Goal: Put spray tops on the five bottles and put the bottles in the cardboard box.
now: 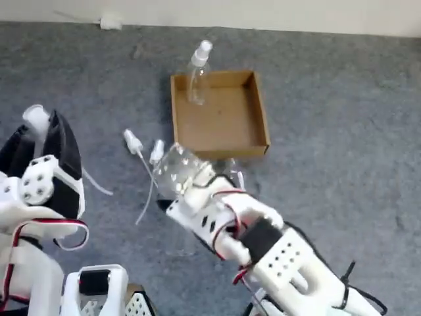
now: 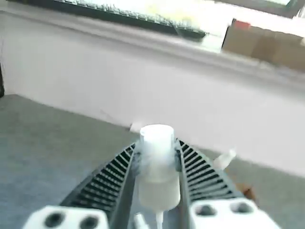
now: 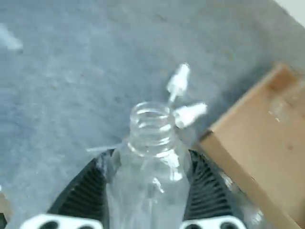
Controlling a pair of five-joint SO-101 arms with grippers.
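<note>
My right gripper (image 1: pixel 179 176) is shut on a clear open-necked bottle (image 3: pixel 151 157), held just in front of the cardboard box (image 1: pixel 220 113). In the high view that bottle (image 1: pixel 177 172) tilts toward two loose spray tops (image 1: pixel 133 141) lying on the carpet to its left. My left gripper (image 2: pixel 156 160) is shut on a white spray top (image 2: pixel 156 164), raised at the left side of the table (image 1: pixel 36 118), with its dip tube trailing down. One capped bottle (image 1: pixel 198 72) leans in the box's back left corner.
Grey carpet (image 1: pixel 342 118) covers the table, with open room to the right of the box. A white wall runs along the far edge. Another clear bottle (image 1: pixel 231 172) lies by the box's front edge, behind my right arm.
</note>
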